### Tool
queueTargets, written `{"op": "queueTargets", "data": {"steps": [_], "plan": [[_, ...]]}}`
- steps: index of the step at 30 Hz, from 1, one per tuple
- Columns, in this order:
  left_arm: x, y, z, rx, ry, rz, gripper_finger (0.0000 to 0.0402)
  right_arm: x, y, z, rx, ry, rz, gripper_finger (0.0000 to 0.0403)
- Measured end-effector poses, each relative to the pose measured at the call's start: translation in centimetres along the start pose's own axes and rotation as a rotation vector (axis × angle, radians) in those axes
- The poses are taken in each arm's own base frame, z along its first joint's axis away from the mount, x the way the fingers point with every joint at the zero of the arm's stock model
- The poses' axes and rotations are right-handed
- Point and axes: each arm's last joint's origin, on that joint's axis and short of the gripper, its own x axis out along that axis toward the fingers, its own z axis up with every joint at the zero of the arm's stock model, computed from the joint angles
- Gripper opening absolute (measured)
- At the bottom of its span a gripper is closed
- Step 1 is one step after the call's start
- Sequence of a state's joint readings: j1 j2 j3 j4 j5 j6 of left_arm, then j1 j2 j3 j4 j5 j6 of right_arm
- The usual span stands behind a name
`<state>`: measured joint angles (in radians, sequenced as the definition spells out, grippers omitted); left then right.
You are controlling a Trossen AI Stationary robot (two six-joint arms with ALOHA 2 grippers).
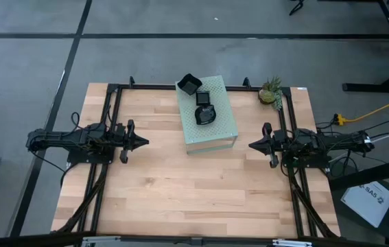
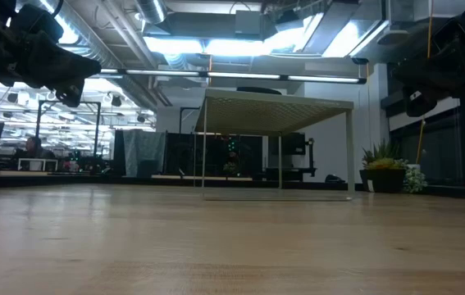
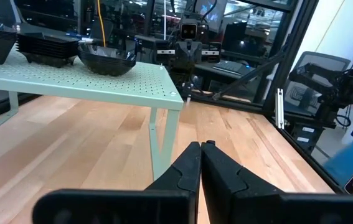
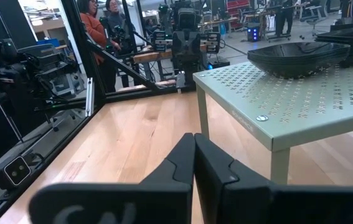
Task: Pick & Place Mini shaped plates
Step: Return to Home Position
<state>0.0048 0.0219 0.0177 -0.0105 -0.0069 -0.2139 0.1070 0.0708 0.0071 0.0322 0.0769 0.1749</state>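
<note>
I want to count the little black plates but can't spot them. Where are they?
In the high view, the black plates are stacked on top of the pale green shelf at the far middle of the table, left of the small plant.

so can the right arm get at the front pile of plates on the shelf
Probably yes. The right gripper is shut beside the shelf, with only table between them, and the front pile lies open on top.
</note>
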Motion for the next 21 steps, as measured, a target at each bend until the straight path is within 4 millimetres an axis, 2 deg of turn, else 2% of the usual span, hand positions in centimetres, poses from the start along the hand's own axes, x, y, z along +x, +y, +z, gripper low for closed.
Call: {"op": "queueTargets", "data": {"steps": [21], "plan": [[0.00,0.00,0.00,0.000,0.000,0.000,0.0010,0.00,0.00,0.00,0.000,0.000,0.000,0.0009]]}}
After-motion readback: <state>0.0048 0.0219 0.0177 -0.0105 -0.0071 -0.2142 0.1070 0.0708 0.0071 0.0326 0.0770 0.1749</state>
